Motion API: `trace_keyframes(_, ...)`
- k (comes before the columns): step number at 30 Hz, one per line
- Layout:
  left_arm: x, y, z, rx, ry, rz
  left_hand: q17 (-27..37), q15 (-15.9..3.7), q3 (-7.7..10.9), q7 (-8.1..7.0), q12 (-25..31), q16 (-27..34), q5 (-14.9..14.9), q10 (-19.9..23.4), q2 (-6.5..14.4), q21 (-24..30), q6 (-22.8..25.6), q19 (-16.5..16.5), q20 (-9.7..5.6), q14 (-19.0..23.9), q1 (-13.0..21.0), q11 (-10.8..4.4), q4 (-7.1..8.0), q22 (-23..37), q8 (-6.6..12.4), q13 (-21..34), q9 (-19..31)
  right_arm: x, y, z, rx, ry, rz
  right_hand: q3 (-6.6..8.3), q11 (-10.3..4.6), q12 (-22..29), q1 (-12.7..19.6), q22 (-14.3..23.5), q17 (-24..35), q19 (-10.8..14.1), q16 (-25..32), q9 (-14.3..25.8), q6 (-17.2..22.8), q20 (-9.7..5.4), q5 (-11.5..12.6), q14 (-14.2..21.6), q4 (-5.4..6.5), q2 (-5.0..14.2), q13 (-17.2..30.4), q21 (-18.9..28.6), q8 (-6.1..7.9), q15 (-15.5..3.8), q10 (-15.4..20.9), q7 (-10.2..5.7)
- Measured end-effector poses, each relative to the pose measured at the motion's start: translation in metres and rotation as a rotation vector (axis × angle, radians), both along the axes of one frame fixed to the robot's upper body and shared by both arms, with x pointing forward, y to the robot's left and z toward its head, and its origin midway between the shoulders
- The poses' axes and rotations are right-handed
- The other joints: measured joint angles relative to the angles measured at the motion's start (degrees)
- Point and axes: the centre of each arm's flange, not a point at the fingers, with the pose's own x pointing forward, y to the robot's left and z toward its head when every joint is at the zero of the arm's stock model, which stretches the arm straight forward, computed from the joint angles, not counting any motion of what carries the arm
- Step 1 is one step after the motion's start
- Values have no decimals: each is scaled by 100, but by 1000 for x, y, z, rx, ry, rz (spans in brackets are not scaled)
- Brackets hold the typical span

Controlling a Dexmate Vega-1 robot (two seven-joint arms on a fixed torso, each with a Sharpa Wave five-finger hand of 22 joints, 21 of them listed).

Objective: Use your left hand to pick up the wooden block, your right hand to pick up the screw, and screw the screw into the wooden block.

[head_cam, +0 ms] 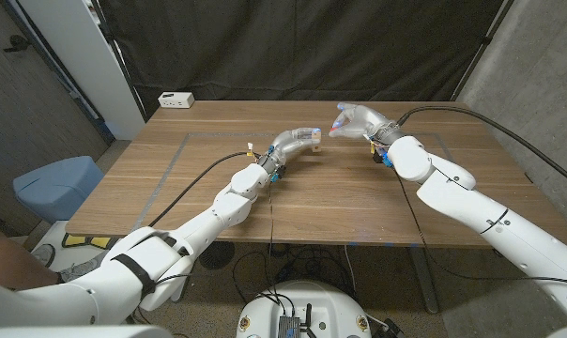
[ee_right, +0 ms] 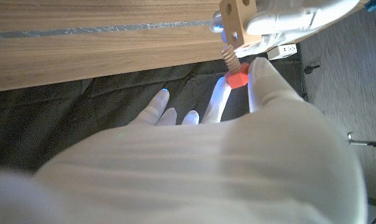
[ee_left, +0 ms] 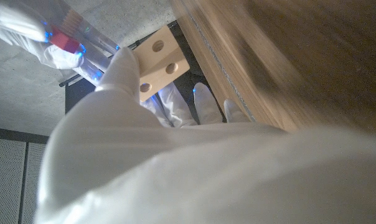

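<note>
Wooden block (ee_right: 236,18): pale, square-cut, drilled with several round holes, held up off the desk (head_cam: 340,197) over its middle, between the two hands. It is gripped by the left hand (head_cam: 298,141), whose fingers close round one end and leave the drilled faces bare; in the left wrist view the block (ee_left: 158,61) stands out past the fingertips. Judged light, rigid and not fragile; its flat faces give a sure hold, best taken at the end away from the hole in use, as it is here. Screw (ee_right: 235,71): ribbed pale shank with a red head, its tip still clear of the block in the left wrist view. Pinched at the head by the right hand (head_cam: 359,120), thumb and one finger on it, the other fingers spread loose. Judged light, stiff, small and smooth at the head, so likely to slip or tilt as it is turned; hold belongs on the head, with the shank kept in line with the hole. The thread looks not yet started, the shank showing, so the driving appears not to have begun. Desk: brown wood-grain top, a thin taped outline marked on it. White power strip (head_cam: 176,99): at the far left corner, well apart from both hands. Black curtain (head_cam: 312,47): behind the desk.
</note>
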Motion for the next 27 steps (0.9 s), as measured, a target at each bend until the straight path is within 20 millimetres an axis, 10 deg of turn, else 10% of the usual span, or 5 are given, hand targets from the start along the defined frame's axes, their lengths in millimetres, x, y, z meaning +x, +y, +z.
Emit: trace_keyframes(27,2,-32,7,27,-30,-53,0,0,-5,0,-1,0,-21,7,0,0,0,0,0,0,0,-26,-5,-1,0,0,0,-2,-6,-1,262,-75,127,22,79,0,-68,0,29,41,0,-151,41,1,68,61,23,21,0,0,0,0,80,41)
